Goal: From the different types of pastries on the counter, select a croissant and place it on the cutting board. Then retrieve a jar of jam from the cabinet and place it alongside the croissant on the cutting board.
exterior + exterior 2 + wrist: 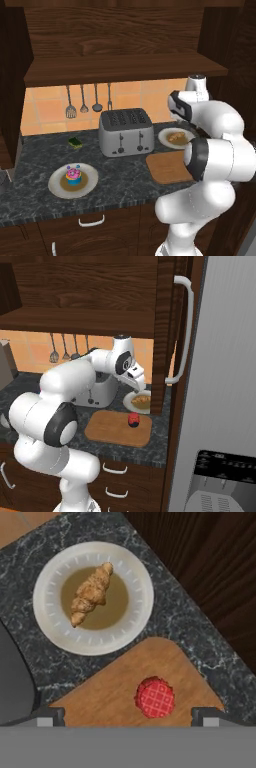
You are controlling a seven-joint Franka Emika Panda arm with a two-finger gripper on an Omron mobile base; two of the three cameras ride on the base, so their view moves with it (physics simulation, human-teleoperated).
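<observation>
The golden-tan flaky croissant (91, 593) lies on a round white plate (134, 632) on the dark marbled countertop (190, 629), just past the light-brown wooden cutting board (110, 699), w/ its long side slanted. The red-topped jam jar (155, 698) sits on the board, under the hand (127, 714). Hand looks spread, holding nothing.

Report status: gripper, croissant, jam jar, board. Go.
Gripper open, empty, above the cutting board. Croissant on its white plate, not on the board. Jar of jam upright on the board. Nothing blocking.
</observation>
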